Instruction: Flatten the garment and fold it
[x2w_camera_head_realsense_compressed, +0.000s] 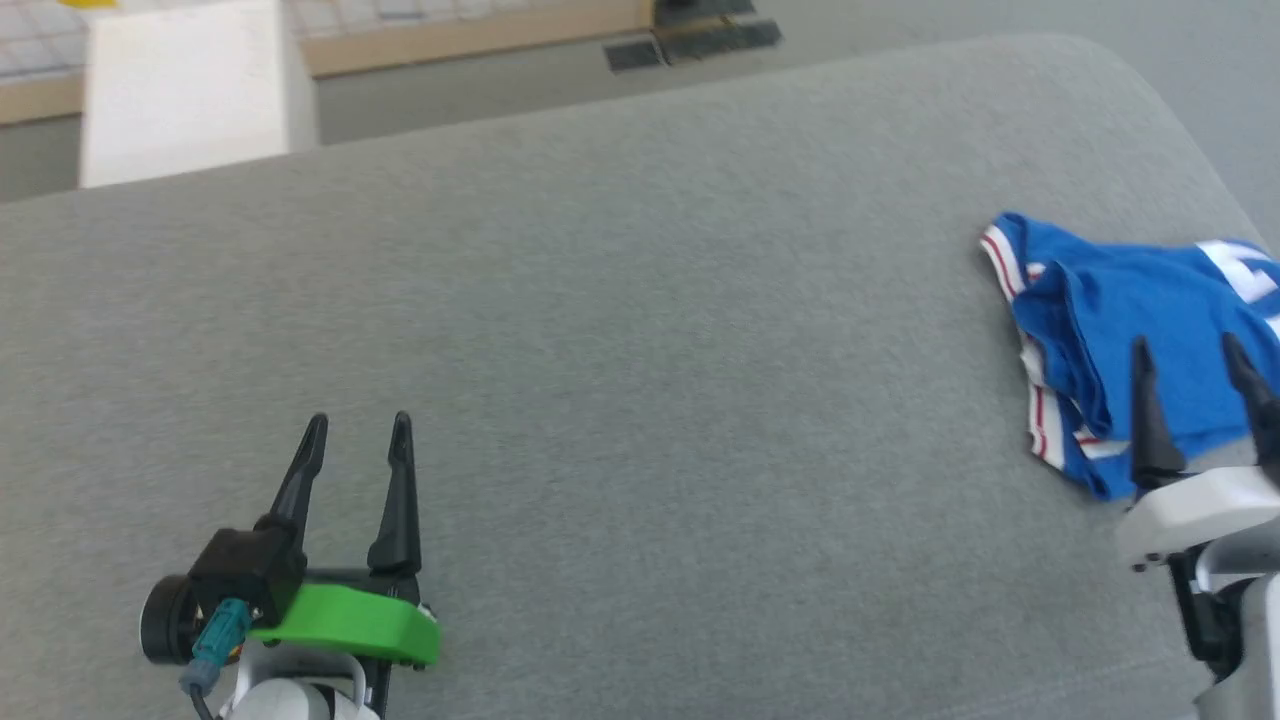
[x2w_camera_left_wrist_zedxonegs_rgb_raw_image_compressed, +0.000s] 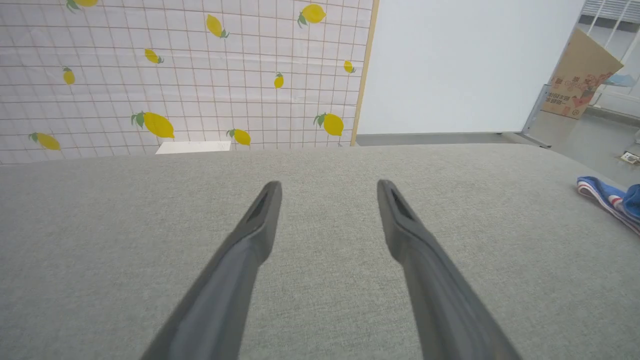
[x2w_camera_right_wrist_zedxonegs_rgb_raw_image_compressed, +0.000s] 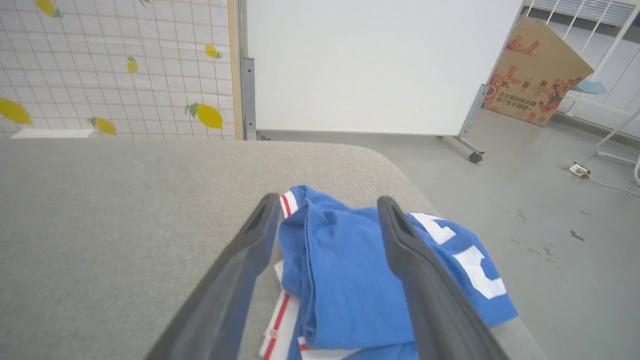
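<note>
The garment (x2w_camera_head_realsense_compressed: 1110, 330), a royal-blue shirt with red-striped white trim and white lettering, lies crumpled at the right edge of the grey padded table (x2w_camera_head_realsense_compressed: 640, 330). My right gripper (x2w_camera_head_realsense_compressed: 1190, 355) hovers open over its near side, fingers spread with nothing between them. In the right wrist view the garment (x2w_camera_right_wrist_zedxonegs_rgb_raw_image_compressed: 345, 280) lies bunched beneath and between the open right gripper (x2w_camera_right_wrist_zedxonegs_rgb_raw_image_compressed: 327, 202). My left gripper (x2w_camera_head_realsense_compressed: 358, 428) stands open over bare table at the lower left, far from the cloth. In the left wrist view the left gripper (x2w_camera_left_wrist_zedxonegs_rgb_raw_image_compressed: 327, 187) is open, and the garment (x2w_camera_left_wrist_zedxonegs_rgb_raw_image_compressed: 612, 197) peeks in at the right edge.
The table's right edge runs just past the garment, with grey floor (x2w_camera_right_wrist_zedxonegs_rgb_raw_image_compressed: 540, 220) beyond. A white board (x2w_camera_right_wrist_zedxonegs_rgb_raw_image_compressed: 370, 65) on wheels, a lemon-print wall (x2w_camera_left_wrist_zedxonegs_rgb_raw_image_compressed: 175, 75) and a cardboard box (x2w_camera_right_wrist_zedxonegs_rgb_raw_image_compressed: 535, 75) stand behind the table. A white block (x2w_camera_head_realsense_compressed: 185, 90) sits beyond the far left edge.
</note>
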